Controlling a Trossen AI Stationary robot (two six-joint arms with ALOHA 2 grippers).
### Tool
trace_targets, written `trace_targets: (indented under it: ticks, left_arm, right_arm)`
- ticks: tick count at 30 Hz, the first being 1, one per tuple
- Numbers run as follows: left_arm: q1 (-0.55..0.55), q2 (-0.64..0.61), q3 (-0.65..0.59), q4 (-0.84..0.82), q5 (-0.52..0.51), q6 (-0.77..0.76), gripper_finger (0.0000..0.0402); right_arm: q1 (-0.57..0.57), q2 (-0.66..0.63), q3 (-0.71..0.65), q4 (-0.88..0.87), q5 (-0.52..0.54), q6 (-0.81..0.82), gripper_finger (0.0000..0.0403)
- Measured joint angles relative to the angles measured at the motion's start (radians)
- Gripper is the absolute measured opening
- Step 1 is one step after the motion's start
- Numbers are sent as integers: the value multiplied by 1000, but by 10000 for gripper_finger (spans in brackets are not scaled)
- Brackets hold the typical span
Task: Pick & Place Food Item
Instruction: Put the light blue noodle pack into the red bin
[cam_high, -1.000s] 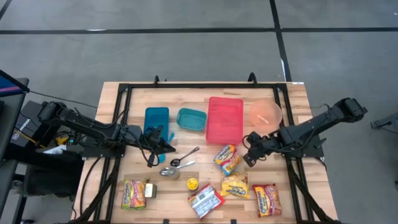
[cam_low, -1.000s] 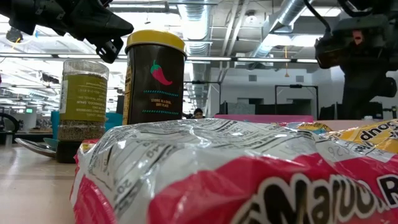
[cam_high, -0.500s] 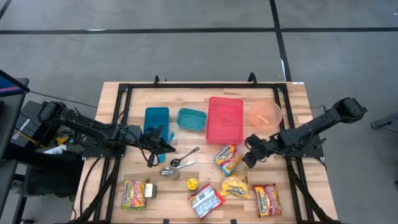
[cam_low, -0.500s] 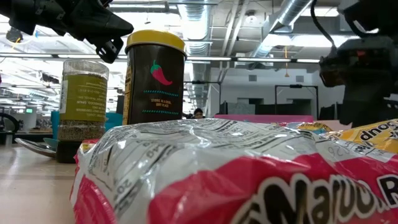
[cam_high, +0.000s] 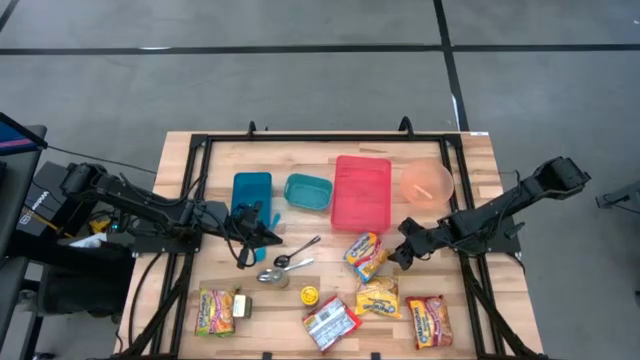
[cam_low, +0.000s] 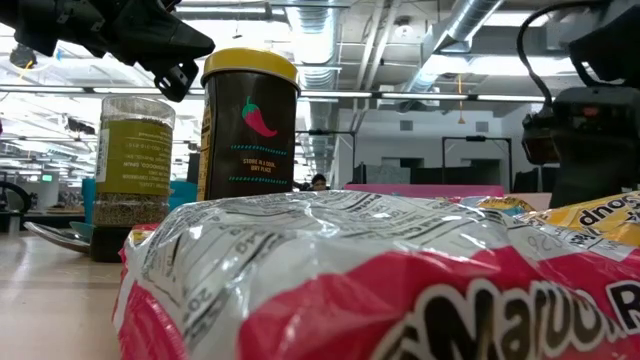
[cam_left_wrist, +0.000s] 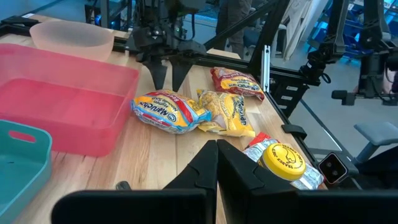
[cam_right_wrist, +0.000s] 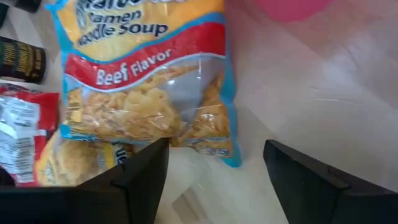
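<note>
A robot's right gripper (cam_high: 398, 256) hangs low over a wooden table (cam_high: 460, 160), its two dark fingers (cam_right_wrist: 140, 177) spread wide with nothing between them. Directly ahead of those fingers, just beyond the tips, lies a beef-flavour ramen packet (cam_right_wrist: 146, 74), flat on the wood and not yet touched. Off to one side of the gripper sits a red tray (cam_high: 362, 192), and farther along its own arm a pink bowl (cam_high: 427, 183); a second, yellow noodle packet (cam_high: 378, 297) lies near, partly tucked against the first. The packet looks light, with a crinkly, slick plastic wrapper over a brittle noodle block, so a gentle pinch across its narrow width, near the middle, seems safest. The left gripper (cam_high: 244, 246) waits well apart, its fingers (cam_left_wrist: 205, 171) pressed together on nothing.
</note>
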Motion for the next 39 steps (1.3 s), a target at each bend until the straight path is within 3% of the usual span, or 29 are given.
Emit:
trace_targets:
  ticks: [10,19,32,39]
  left_arm:
    - [0,0,0,0,0,0,0]
    - [0,0,0,-1,0,1,0]
    - [1,0,0,-8,0,1,0]
    - [1,0,0,-8,0,1,0]
  right_arm:
    - [3,8,-12,53,4,-150,260]
    - [18,116,14,85,37,-307,260]
    - [50,254,148,-56,115,-437,258]
    - [49,276,162,-68,129,-458,200]
